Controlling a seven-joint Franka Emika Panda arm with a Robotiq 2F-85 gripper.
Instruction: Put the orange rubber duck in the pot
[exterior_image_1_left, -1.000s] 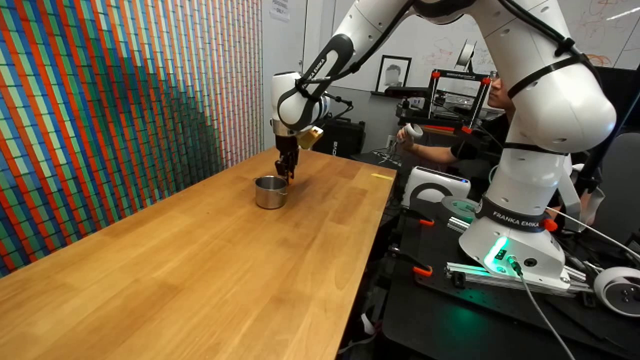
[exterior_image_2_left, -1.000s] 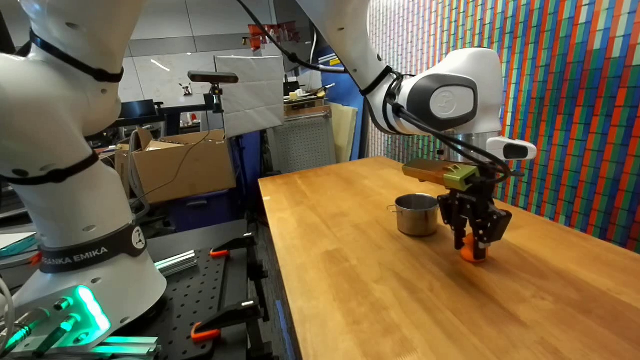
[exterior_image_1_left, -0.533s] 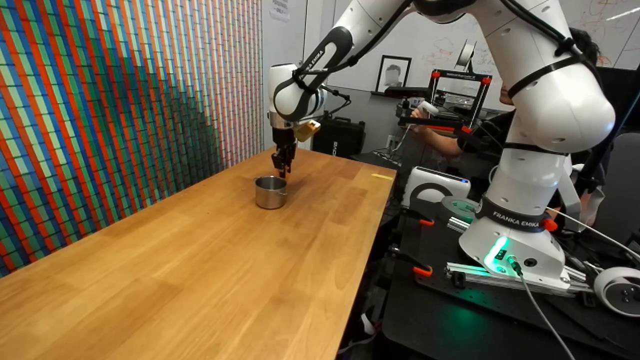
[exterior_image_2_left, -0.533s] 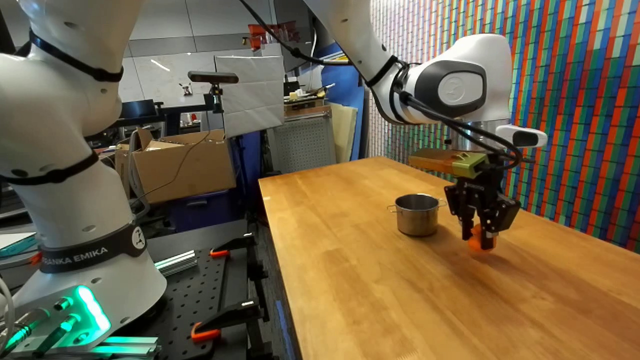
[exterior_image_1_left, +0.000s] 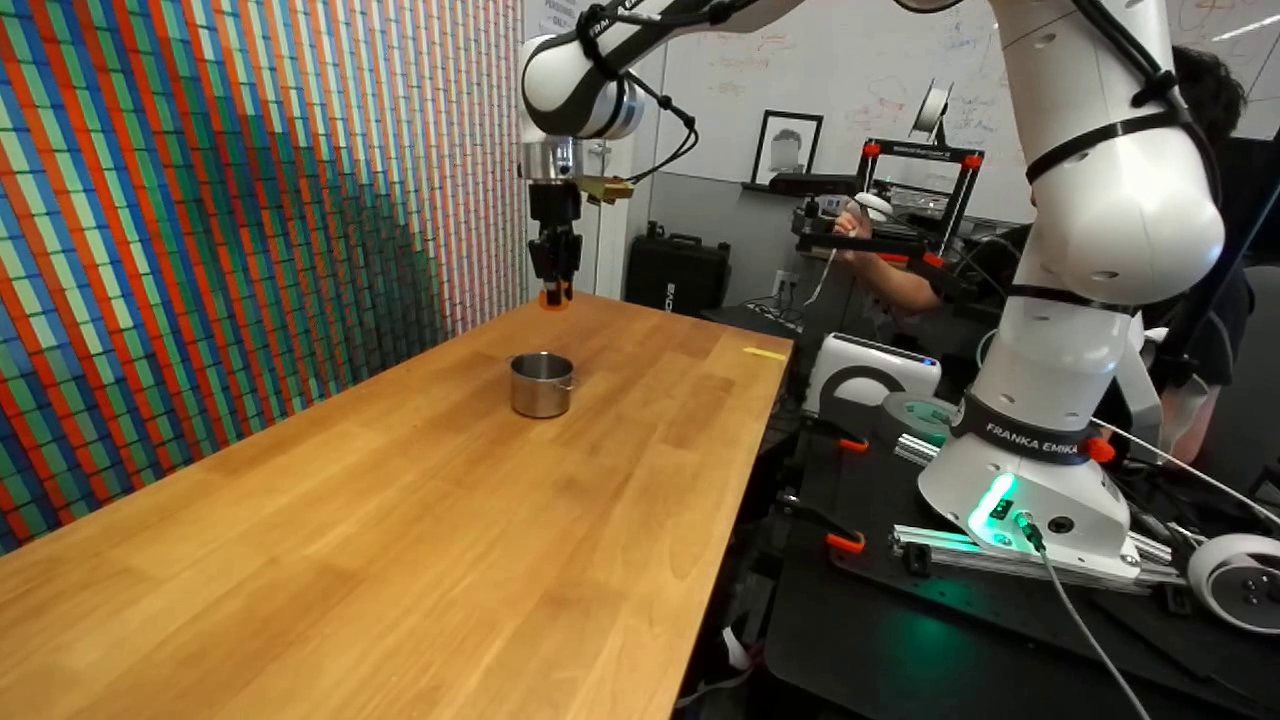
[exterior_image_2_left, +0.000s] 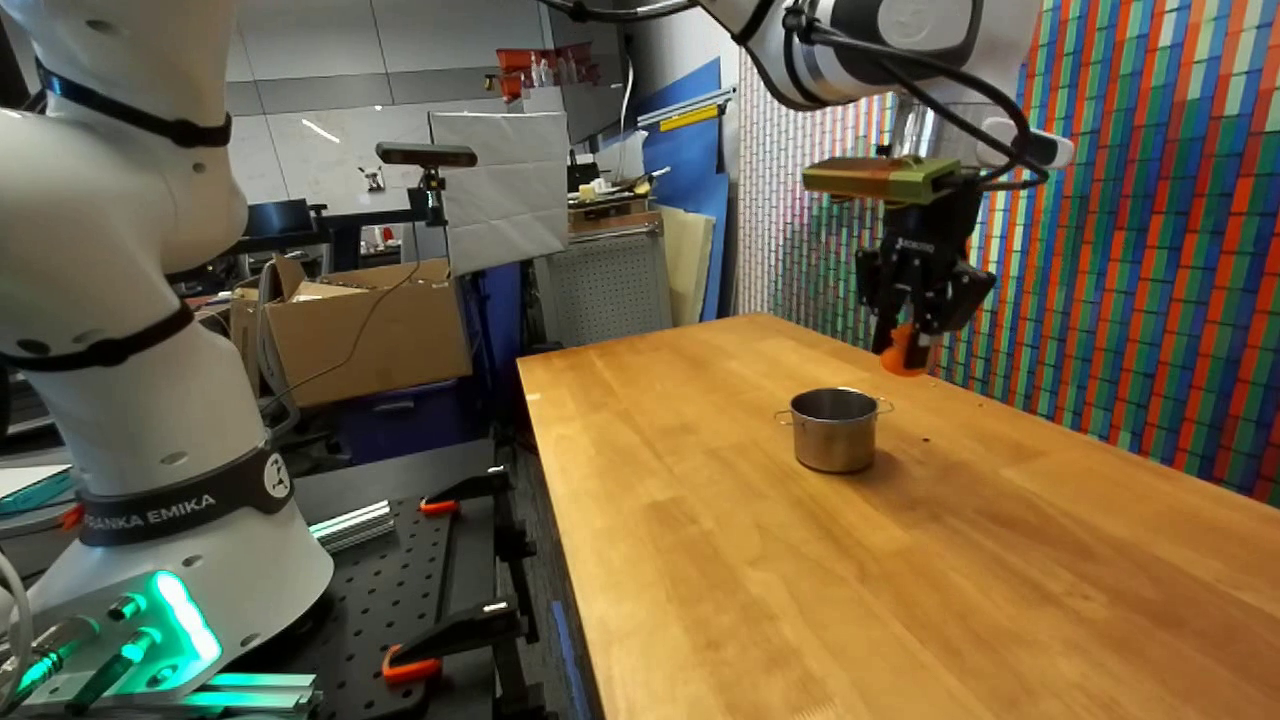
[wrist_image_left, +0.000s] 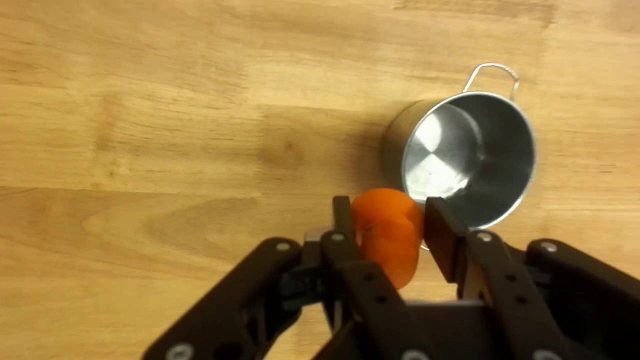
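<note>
The orange rubber duck (wrist_image_left: 385, 220) is held between the two black fingers of my gripper (wrist_image_left: 388, 204). The fingers press on its sides in the wrist view. In both exterior views the duck (exterior_image_1_left: 551, 305) (exterior_image_2_left: 902, 362) hangs well above the table below my gripper (exterior_image_1_left: 561, 296) (exterior_image_2_left: 900, 350). The pot (exterior_image_2_left: 835, 445) stands upright on the table, lower than the duck, and it also shows in an exterior view (exterior_image_1_left: 541, 390). In the wrist view the pot (wrist_image_left: 397, 135) lies up and right of the duck, its open inside bare metal. The duck and right finger overlap its near rim.
The long wooden table (exterior_image_1_left: 400, 520) carries the pot. A colourful tiled wall (exterior_image_2_left: 1150, 250) runs along its far side. A yellow strip (exterior_image_1_left: 764, 353) lies near the table edge. A person (exterior_image_1_left: 890, 280) with a controller sits behind the robot.
My gripper has risen with the duck in it, from table level to well above the pot's rim, and shifted toward the table's far end. The pot has not moved.
</note>
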